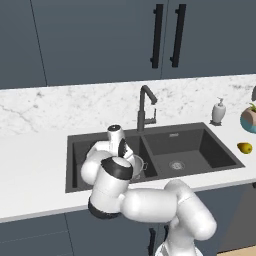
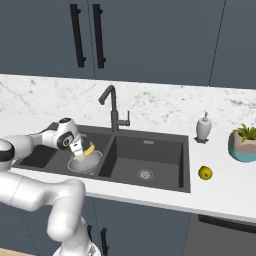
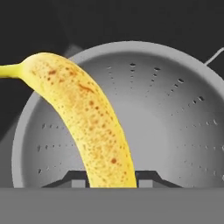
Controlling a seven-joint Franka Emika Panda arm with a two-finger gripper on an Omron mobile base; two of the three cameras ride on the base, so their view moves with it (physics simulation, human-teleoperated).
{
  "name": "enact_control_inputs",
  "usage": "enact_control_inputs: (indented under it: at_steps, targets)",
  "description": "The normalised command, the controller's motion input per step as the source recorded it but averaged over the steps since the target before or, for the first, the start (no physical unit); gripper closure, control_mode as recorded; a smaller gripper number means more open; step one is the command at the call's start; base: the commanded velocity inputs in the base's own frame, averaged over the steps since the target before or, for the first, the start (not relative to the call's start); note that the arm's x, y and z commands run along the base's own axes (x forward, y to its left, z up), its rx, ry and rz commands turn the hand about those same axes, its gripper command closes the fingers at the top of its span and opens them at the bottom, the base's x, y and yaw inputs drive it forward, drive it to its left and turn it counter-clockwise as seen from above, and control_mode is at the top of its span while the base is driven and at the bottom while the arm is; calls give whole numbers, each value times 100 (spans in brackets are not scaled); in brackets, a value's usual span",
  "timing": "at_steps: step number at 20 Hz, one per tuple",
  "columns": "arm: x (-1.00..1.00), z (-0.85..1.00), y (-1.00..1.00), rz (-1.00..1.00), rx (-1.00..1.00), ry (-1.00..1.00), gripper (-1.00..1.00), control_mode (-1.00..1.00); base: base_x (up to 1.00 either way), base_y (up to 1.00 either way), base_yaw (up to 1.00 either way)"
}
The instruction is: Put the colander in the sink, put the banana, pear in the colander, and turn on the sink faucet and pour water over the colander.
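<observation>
My gripper (image 3: 111, 179) is shut on the banana (image 3: 87, 118), a curved yellow fruit with brown specks that rises between the two fingertips. Directly beneath it sits the silver perforated colander (image 3: 175, 131). In the right base view the gripper (image 2: 82, 150) holds the banana (image 2: 89, 149) just over the colander (image 2: 84, 163), which rests in the left basin of the dark sink (image 2: 150, 155). The colander's rim (image 1: 138, 164) peeks out beside my arm. The pear (image 2: 205, 173) lies on the white counter right of the sink. The dark faucet (image 2: 114, 110) stands behind the basin divider.
A white soap dispenser (image 2: 203, 127) stands at the back right of the sink. A teal pot with a plant (image 2: 244, 142) sits at the far right. Dark cabinets with black handles hang above the marble backsplash. My own arm hides much of the left basin in the left base view.
</observation>
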Motion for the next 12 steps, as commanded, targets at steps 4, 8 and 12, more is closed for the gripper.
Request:
enact_control_inputs:
  at_steps: [4, 8, 12]
  targets:
    - [35, -54, -1, 0, 0, 7, 100, -100, 0, 0, 0]
    - [52, -52, 0, -2, 0, 7, -100, -100, 0, 0, 0]
    - [33, -20, 0, -1, 0, 1, -100, -100, 0, 0, 0]
